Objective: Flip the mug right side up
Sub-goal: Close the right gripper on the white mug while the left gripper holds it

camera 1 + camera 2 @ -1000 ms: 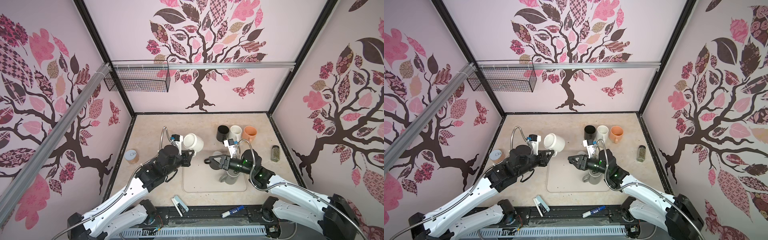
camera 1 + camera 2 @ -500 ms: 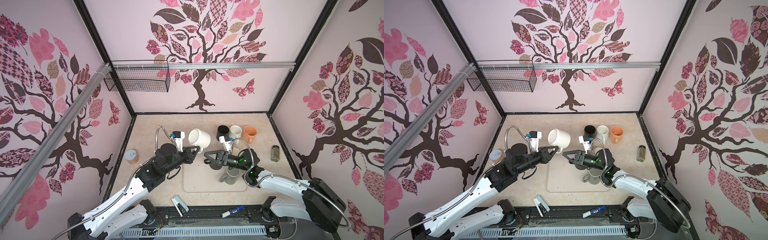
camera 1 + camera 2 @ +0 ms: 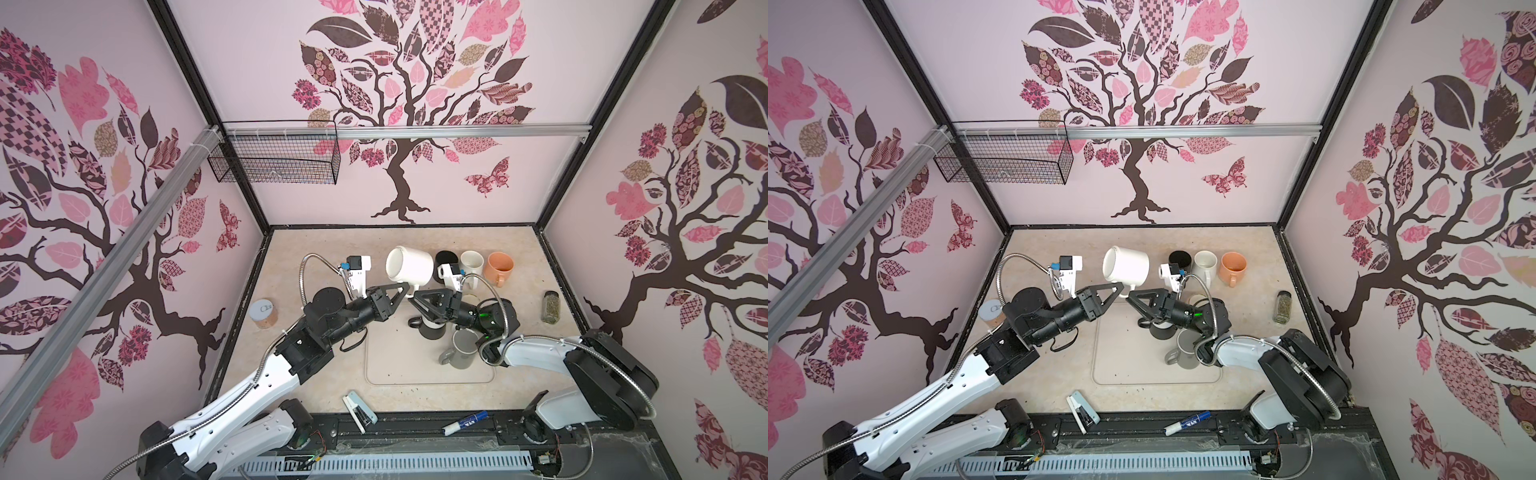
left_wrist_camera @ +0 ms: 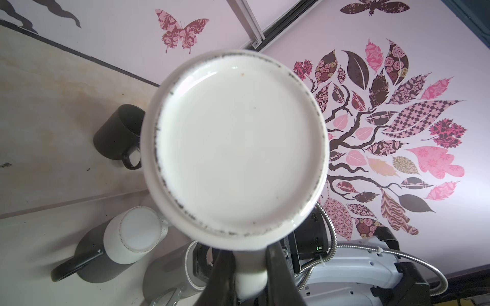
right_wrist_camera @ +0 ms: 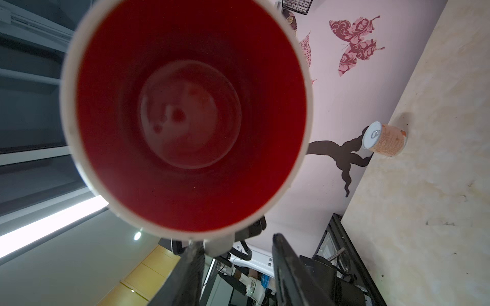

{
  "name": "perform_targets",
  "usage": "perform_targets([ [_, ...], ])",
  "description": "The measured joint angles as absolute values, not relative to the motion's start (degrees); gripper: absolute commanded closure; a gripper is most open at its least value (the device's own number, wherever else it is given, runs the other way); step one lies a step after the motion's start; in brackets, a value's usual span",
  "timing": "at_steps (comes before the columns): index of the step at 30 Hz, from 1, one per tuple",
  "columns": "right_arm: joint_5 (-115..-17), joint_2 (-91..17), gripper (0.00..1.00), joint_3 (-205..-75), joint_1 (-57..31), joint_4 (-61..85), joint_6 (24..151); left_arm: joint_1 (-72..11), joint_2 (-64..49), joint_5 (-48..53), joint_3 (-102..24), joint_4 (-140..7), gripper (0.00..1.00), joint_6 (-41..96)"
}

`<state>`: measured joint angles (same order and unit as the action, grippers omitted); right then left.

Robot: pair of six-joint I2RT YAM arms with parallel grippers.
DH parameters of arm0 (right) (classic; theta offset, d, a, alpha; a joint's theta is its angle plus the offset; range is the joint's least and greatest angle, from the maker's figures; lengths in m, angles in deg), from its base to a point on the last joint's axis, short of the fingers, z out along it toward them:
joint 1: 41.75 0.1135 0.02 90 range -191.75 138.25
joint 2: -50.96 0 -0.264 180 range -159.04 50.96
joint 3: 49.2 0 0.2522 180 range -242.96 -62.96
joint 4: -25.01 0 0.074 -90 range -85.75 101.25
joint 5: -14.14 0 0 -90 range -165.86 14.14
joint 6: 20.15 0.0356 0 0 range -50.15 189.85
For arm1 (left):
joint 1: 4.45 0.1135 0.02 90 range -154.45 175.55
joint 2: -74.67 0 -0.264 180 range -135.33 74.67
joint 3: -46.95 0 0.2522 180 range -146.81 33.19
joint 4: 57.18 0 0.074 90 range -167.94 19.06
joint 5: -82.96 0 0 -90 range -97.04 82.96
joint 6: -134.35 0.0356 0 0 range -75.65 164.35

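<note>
The left jaws clamp the handle of a white mug [image 3: 409, 266], held on its side in the air above the counter [image 3: 328, 245]. Its red inside faces the right jaws, which stand apart just beside the handle. The beige marbled counter carries a pale mat [image 3: 395, 365]. The pink walls [image 3: 519, 187] bear tree decals.

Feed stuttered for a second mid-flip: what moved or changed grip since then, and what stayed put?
The left gripper, still shut on the handle of the white mug, carried it rightward toward the middle. The right gripper moved in to meet it, jaws open at the handle, not gripping. The mug stays on its side; grey mug and orange mug unmoved.
</note>
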<state>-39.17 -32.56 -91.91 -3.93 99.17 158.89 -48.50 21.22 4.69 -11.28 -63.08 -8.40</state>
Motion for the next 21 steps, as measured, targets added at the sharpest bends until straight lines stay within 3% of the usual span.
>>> perform_targets([
  [21, -39.1, -33.4, 0.67, -96.5, -4.4, 101.6, 161.6, -48.8, 20.8, 7.1, -6.9, -51.8, 1.0, -13.1],
])
